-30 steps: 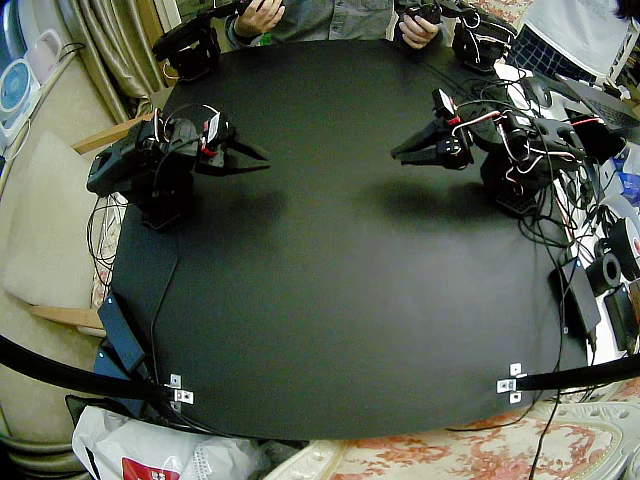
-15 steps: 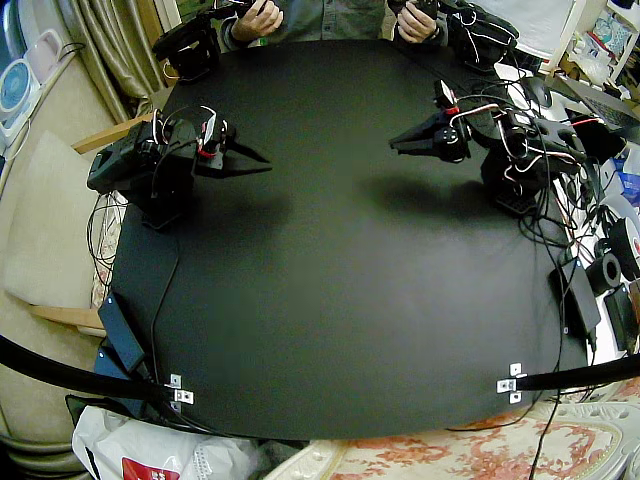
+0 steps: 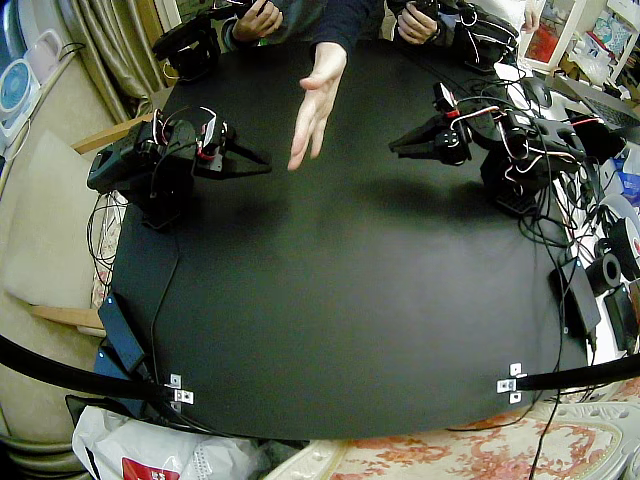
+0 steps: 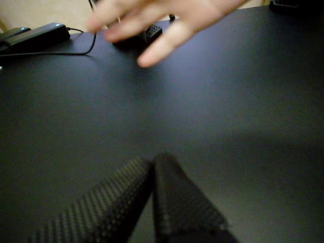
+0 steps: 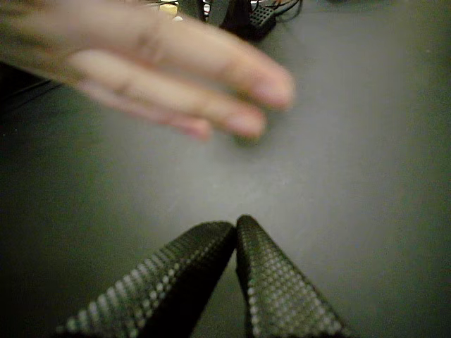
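Note:
Both arms hover over a bare black table (image 3: 340, 300). My right gripper (image 3: 268, 160) is shut, empty and pointing toward the table's middle; in a wrist view its gripper (image 5: 236, 227) shows jaws closed tip to tip. My left gripper (image 3: 393, 150) faces it, also shut and empty, its gripper (image 4: 153, 161) closed in a wrist view. A person's open hand (image 3: 312, 105) reaches in from the far edge and hangs between the two grippers, touching neither. The hand (image 4: 167, 20) shows blurred ahead of the left jaws, and the hand (image 5: 162, 63) ahead of the right jaws.
Cables, a laptop and small devices (image 3: 600, 270) crowd the table edge beside the left arm. A black power adapter (image 3: 120, 335) lies near the front corner by the right arm. A person's sleeve (image 3: 340, 15) crosses the far edge. White brackets (image 3: 512, 378) mark the front edge.
A person's open hand has come in from the far edge to between the grippers. The left gripper has lifted slightly; the right arm has stayed put.

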